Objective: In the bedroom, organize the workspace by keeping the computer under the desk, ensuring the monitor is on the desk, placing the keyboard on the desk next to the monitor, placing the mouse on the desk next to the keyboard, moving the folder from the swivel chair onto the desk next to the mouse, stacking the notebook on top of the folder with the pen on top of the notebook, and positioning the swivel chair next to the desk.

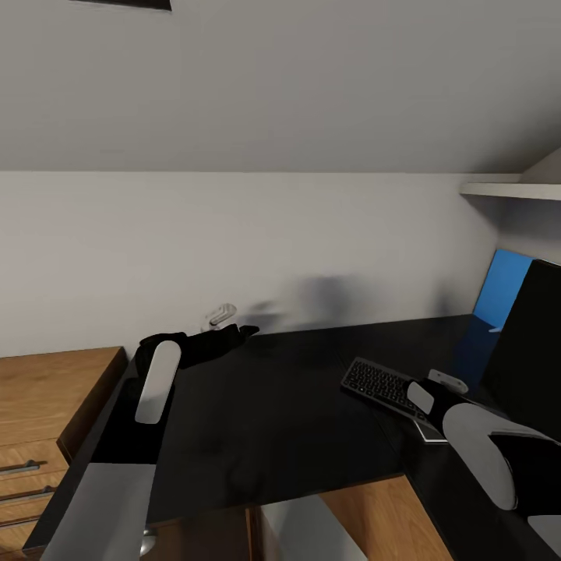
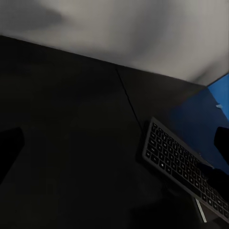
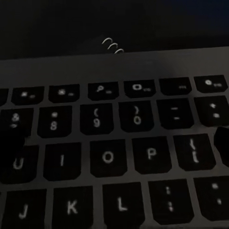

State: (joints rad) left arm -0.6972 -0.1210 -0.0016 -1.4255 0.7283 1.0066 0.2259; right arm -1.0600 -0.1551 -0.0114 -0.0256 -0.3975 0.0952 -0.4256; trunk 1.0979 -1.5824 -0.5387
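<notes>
A robot's right end effector (image 1: 421,396) hangs directly over the keyboard (image 1: 382,386) on the black L-shaped surface (image 1: 273,421), close enough that the right wrist view reads individual key legends; whether its fingers are parted or closed cannot be told from these pictures. The keyboard lies flat near the inner corner where the two wings of the surface meet, just beside the dark monitor (image 1: 530,351) at the right edge, with its near end overlapping what appears to be a white-edged flat item. A blue folder (image 1: 502,296) stands propped near the wall at the back right corner, beside the monitor. The left end effector (image 1: 238,333) reaches over the back left part of the surface toward the wall, grasping nothing visible, and its state cannot be told either. A wooden chest (image 1: 47,405) abuts the left edge. The keyboard looks thin, stiff and light, likely to slide easily on the glossy top; a pinch across one long edge, clear of the keys, seems the soundest hold, since pressing on the keycaps gives little purchase and a low profile leaves scant room for fingers beneath.
</notes>
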